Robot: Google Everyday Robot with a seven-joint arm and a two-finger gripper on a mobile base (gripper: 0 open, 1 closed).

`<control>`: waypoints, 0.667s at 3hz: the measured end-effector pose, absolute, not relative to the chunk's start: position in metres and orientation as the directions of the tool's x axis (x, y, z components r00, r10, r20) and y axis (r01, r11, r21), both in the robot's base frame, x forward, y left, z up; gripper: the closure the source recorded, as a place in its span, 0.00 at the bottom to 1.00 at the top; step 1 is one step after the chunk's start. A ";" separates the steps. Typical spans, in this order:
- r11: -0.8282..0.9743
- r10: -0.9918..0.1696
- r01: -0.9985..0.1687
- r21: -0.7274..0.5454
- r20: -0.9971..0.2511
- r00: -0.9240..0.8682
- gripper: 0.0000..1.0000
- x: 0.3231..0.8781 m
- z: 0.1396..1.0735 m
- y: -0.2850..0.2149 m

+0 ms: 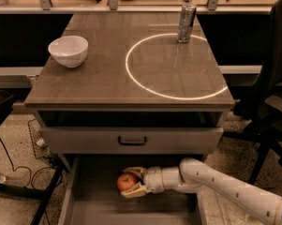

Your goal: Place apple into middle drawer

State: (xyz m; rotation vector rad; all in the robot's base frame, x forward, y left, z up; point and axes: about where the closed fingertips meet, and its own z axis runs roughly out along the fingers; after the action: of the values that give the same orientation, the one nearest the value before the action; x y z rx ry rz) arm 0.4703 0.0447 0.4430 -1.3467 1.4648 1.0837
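So just the one camera view, looking down at the front of the table [107, 78]. The gripper [128, 183] is low down inside the open middle drawer [91, 191], reaching in from the right on a white arm [225, 184]. Its fingers [133, 191] are clamped on the apple [126, 182], one above it and one below. The apple sits roughly mid-width over the drawer's flat floor, toward the back. I can't tell if it's touching the floor or hanging just above it.

Right above is a closed drawer front [84, 139] with a dark handle [132, 140]. On the table, a white bowl [68, 50] sits at the left. A tall metal can [186, 21] stands at the far right, on the edge of a glowing ring of light [175, 96]. A dark chair [271, 78] is off to the right of the table.
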 end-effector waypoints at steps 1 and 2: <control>0.033 -0.274 -0.998 0.053 -0.960 -0.060 1.00 0.473 0.438 0.071; 0.041 -0.320 -0.996 0.074 -0.944 -0.083 1.00 0.461 0.429 0.096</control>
State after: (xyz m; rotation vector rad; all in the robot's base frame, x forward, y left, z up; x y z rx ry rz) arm 0.4610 0.0962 0.4293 -1.3856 1.5216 1.0740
